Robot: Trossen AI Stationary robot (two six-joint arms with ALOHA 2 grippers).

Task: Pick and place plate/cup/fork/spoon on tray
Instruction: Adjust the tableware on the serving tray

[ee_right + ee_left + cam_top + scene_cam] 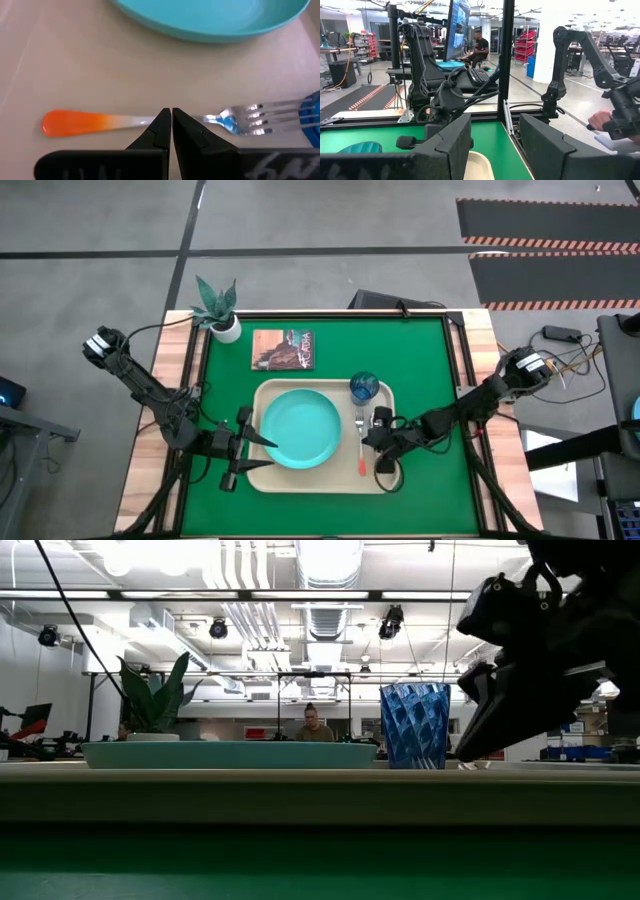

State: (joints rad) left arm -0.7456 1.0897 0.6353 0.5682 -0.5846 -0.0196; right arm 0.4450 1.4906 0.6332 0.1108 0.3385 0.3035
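On the green table (pixel 430 380) lay the beige tray (pixel 262 395), near the middle and toward the near edge. It held the turquoise plate (pixel 300 428) on its left half, with the blue cup (pixel 364 387) standing upright at the far right corner, just beside the plate's rim. Right of the plate lay the fork (pixel 150 121), flat on the tray, its orange handle toward the near edge and its tines toward the cup.

Both arms reached in from the sides. At the tray's left edge the left gripper (pixel 249 446) hung with its fingers (pixel 445 150) spread apart and nothing between them. Over the tray's right side the right gripper (pixel 171 125) hovered directly above the fork's neck, fingers pressed together and gripping nothing. I could not spot the spoon anywhere.

Beyond the tray, a brown card (pixel 283 349) lay flat, and a potted plant (pixel 220 308) stood at the far left corner. A person (pixel 314 726) sat far back in the room.
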